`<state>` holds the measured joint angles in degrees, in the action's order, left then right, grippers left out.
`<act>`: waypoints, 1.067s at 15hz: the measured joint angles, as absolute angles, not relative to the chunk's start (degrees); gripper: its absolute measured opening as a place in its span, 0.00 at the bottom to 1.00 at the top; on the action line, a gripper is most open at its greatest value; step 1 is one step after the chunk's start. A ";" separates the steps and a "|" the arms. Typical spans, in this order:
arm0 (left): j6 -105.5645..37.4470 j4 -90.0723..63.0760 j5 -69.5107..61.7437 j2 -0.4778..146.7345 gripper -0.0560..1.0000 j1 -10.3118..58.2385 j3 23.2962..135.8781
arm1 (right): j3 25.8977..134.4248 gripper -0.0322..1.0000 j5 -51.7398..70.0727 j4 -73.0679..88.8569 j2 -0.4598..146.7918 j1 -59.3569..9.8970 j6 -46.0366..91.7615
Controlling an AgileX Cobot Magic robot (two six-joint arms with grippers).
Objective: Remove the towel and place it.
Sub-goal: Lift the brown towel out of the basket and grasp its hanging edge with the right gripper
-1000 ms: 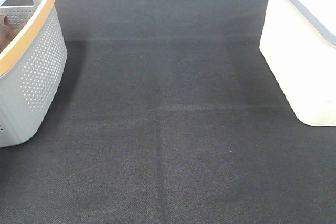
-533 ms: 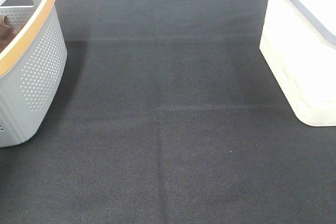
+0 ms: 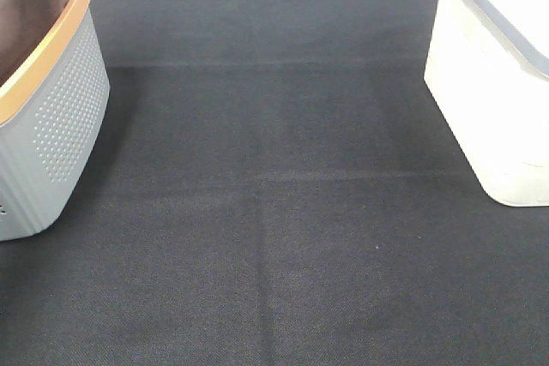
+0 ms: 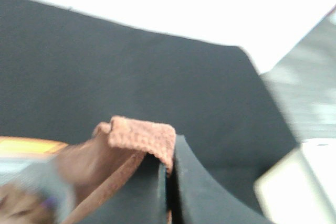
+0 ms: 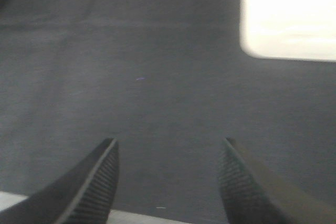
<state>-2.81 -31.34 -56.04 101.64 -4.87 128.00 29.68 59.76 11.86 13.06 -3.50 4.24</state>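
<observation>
Left claw [image 4: 169, 167], jaws pinched shut on a fold of the towel [image 4: 140, 136], which hangs over the grey basket [image 3: 64, 117] at the worktop's [image 3: 283, 212] left edge; right claw [image 5: 167, 174], spread wide and empty, lies well apart.

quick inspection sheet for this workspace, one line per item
surface: black mat, bare in the middle
job's things: towel pinched in left gripper, over the basket
clutter: white box at the mat's right edge
grippers: left shut on towel; right gripper open over bare mat
cables: nothing seen
surroundings: white beyond the mat, too blurred to tell more
</observation>
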 joint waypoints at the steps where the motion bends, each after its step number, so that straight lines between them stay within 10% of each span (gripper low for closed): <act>1: -4.01 -33.58 -54.60 101.07 0.05 -3.61 128.00 | 30.65 0.56 59.07 14.67 16.84 -3.50 6.07; 16: -12.43 -30.94 -40.05 103.48 0.05 26.47 128.00 | 58.21 0.55 51.91 50.88 63.14 -7.22 46.29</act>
